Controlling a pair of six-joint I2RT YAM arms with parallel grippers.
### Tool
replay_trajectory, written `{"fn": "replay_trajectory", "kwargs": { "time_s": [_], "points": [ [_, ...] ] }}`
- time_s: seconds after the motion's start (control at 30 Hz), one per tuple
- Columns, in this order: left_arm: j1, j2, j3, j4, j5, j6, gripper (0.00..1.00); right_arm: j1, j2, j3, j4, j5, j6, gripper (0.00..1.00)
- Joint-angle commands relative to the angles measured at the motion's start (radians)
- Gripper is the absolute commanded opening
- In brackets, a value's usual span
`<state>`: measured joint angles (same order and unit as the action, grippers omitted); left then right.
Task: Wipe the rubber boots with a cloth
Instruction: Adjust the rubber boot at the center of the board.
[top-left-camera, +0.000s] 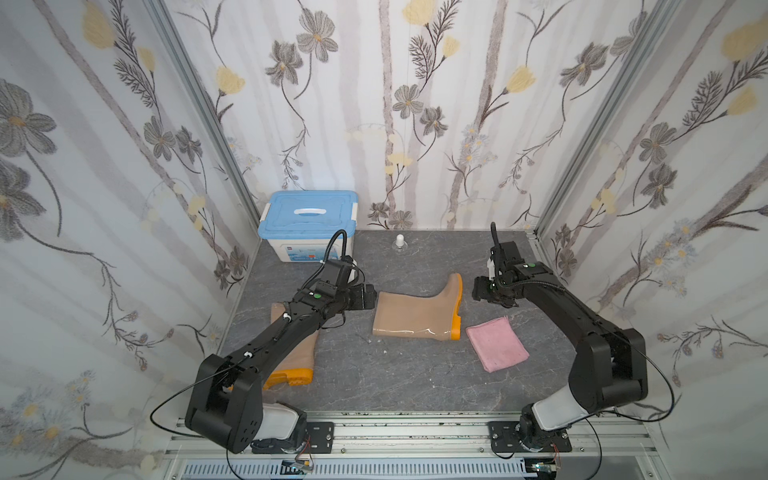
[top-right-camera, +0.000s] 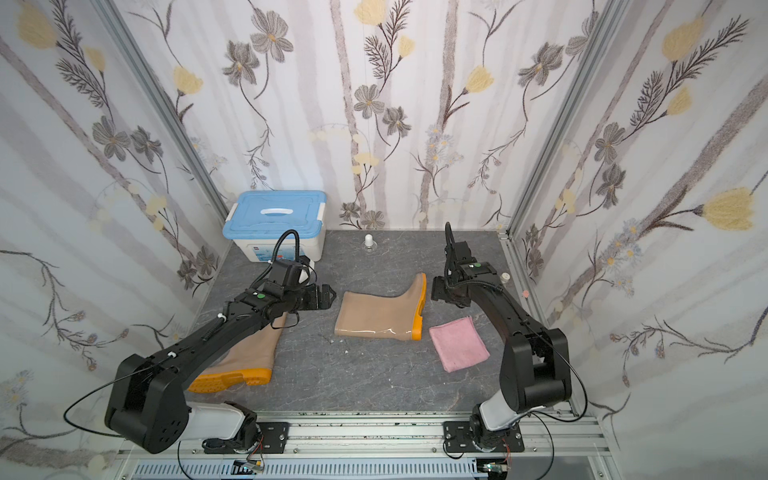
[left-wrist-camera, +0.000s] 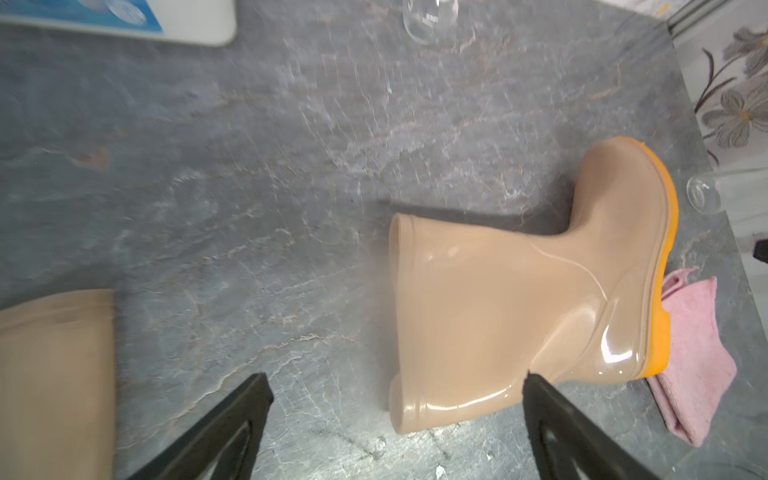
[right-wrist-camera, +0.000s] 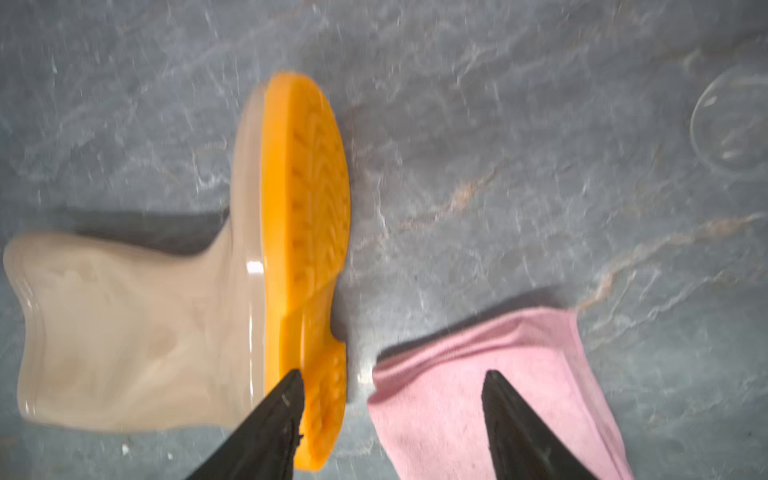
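Observation:
One rubber boot (top-left-camera: 415, 311) (top-right-camera: 380, 313) lies on its side mid-table, its orange sole facing right. The other boot (top-left-camera: 297, 353) (top-right-camera: 249, 353) lies at the left, partly hidden under my left arm. The pink cloth (top-left-camera: 496, 343) (top-right-camera: 458, 344) lies flat just right of the middle boot's heel. My left gripper (top-left-camera: 368, 297) (left-wrist-camera: 395, 376) hovers open above the middle boot's shaft opening (left-wrist-camera: 519, 299) and holds nothing. My right gripper (top-left-camera: 482, 289) (right-wrist-camera: 394, 372) is open above the gap between that boot's sole (right-wrist-camera: 307, 199) and the cloth (right-wrist-camera: 498, 395), also empty.
A white box with a blue lid (top-left-camera: 307, 224) stands at the back left. A small clear bottle with a white cap (top-left-camera: 400, 243) stands at the back middle, another clear glass item (right-wrist-camera: 731, 124) near the right wall. Wallpapered walls close three sides; a metal rail (top-left-camera: 415, 432) runs along the front.

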<state>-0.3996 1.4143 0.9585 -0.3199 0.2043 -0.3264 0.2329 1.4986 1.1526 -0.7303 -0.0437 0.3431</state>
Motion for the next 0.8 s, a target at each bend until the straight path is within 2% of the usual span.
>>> {"fn": "replay_trajectory", "kwargs": {
  "time_s": [0.0, 0.1, 0.23, 0.37, 0.53, 0.77],
  "points": [
    [0.027, 0.059, -0.015, 0.049, 0.214, -0.066, 0.89, 0.007, -0.069, -0.104, 0.053, -0.139, 0.004, 0.69],
    [0.038, 0.129, 0.006, 0.074, 0.279, -0.096, 0.81, 0.04, -0.058, -0.154, 0.117, -0.233, 0.042, 0.68],
    [0.041, 0.204, 0.014, 0.114, 0.326, -0.144, 0.77, 0.103, 0.035, -0.119, 0.142, -0.192, 0.087, 0.68],
    [0.041, 0.236, 0.015, 0.125, 0.322, -0.155, 0.71, 0.106, 0.094, -0.089, 0.202, -0.145, 0.12, 0.67],
    [0.042, 0.23, 0.001, 0.102, 0.28, -0.134, 0.7, 0.101, 0.234, 0.035, 0.212, -0.112, 0.132, 0.68],
    [0.051, 0.238, -0.014, 0.111, 0.279, -0.127, 0.7, 0.1, 0.406, 0.206, 0.2, -0.12, 0.153, 0.67]
  ]
}}
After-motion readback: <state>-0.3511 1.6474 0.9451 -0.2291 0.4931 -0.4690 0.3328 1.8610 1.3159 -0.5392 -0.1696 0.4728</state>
